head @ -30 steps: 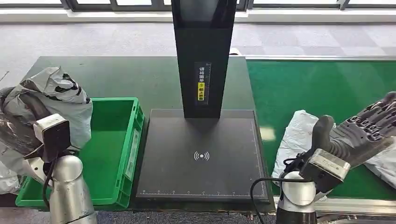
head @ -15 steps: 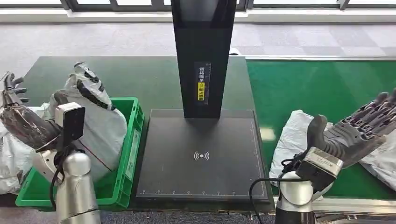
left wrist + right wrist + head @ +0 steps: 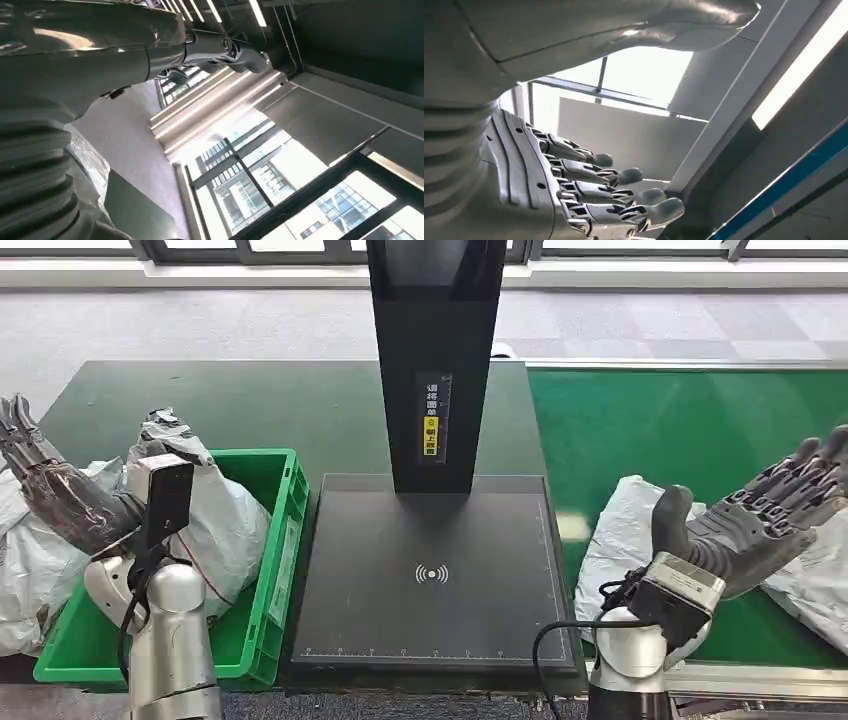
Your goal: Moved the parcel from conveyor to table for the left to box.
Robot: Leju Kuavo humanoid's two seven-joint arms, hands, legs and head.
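While both hands [image 3: 50, 495] [image 3: 765, 520] spread, holding nothing, parcel [image 3: 215, 515] sits in bin [image 3: 270, 570].

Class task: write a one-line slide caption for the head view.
Grey parcel lies in the green crate, left hand open beside it; right hand open above a white parcel.

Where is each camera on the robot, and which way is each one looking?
Head view: high on the body, looking down at the green crate, scanner pad and conveyor; both arms show.
Left wrist view: behind the left hand, tipped up at ceiling and windows.
Right wrist view: behind the right hand, also facing the ceiling.
Both wrist views share ceiling lights.
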